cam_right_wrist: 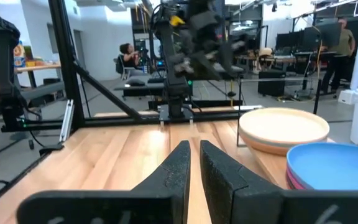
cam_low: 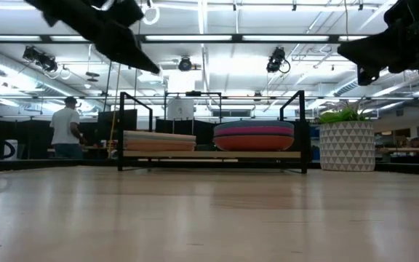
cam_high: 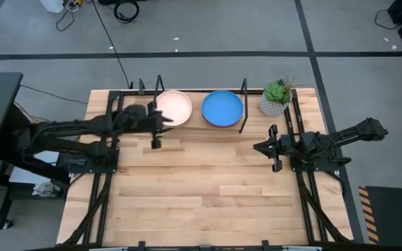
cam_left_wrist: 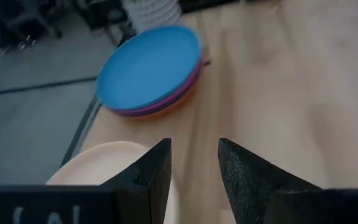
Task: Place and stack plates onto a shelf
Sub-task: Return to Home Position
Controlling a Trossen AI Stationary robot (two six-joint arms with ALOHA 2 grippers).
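Peach-topped stack (cam_high: 174, 108) and blue-topped stack (cam_high: 222, 108) sit side by side on the shelf (cam_low: 209, 154). I see no plate off it, so stacking looks complete. My left hand (cam_left_wrist: 194, 146), spread and empty, hovers at the shelf's front. My right hand (cam_right_wrist: 193, 146), nearly pressed together, waits off the shelf's right end.

Bright, even light from ceiling strip lamps (cam_low: 297, 38) (glaring in the low view), faint shadows on the table (cam_high: 208, 202)
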